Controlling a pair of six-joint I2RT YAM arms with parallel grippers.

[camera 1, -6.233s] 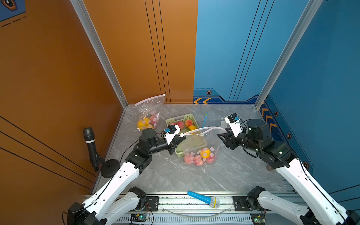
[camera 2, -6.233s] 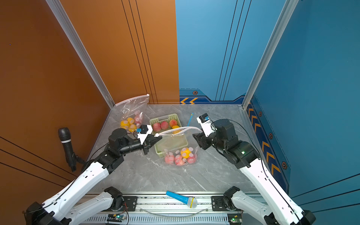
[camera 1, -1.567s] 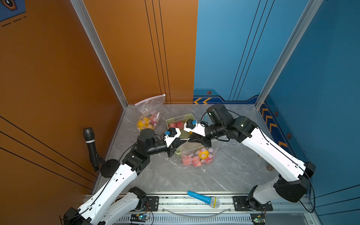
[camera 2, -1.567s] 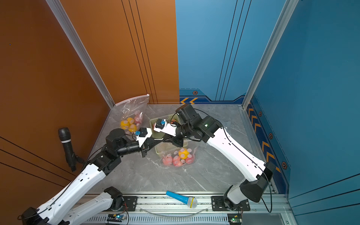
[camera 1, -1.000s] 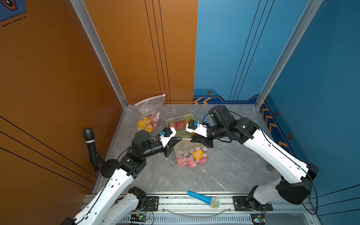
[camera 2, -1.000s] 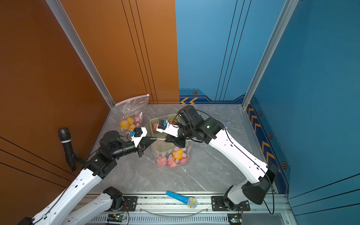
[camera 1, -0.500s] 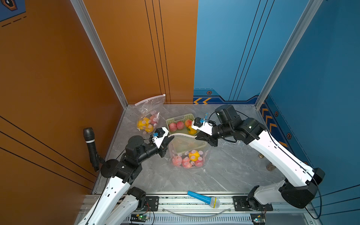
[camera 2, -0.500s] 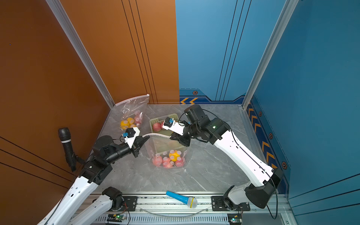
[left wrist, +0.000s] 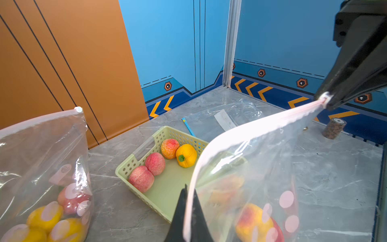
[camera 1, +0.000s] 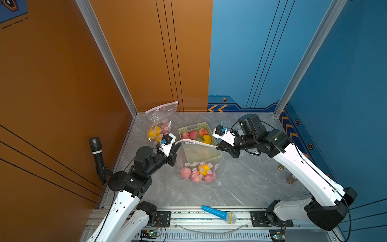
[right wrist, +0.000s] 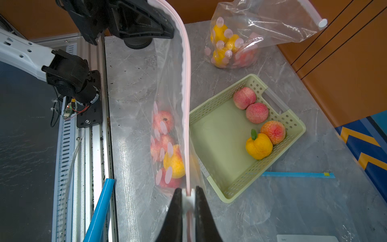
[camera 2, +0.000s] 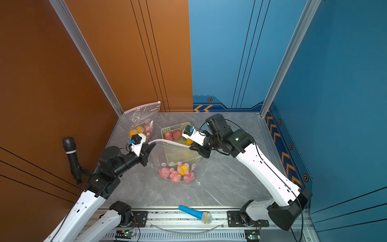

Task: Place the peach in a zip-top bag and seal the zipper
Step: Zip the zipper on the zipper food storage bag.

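A clear zip-top bag (camera 1: 199, 156) hangs between my two grippers in both top views, its bottom resting on the table. Several peaches (camera 1: 185, 172) and a yellow fruit (camera 1: 204, 168) lie inside it. My left gripper (camera 1: 177, 146) is shut on the left end of the pink-white zipper strip (left wrist: 257, 127). At the other end, my right gripper (right wrist: 187, 193) is shut on the white slider (right wrist: 187, 200). The strip runs taut between them as a single band (right wrist: 186, 83). More peaches (camera 1: 193, 134) sit in the green basket (camera 1: 199, 125) behind the bag.
A second filled bag (camera 1: 159, 123) leans in the back left corner. A black microphone (camera 1: 97, 155) stands on the left edge and a blue one (camera 1: 217, 213) lies on the front rail. A flat empty bag (left wrist: 230, 117) and a small brown cylinder (camera 1: 291, 179) are on the right.
My right gripper has slid right along the zipper strip, away from my left gripper. My left arm has drawn back to the left, and the bag top is now stretched out between them.
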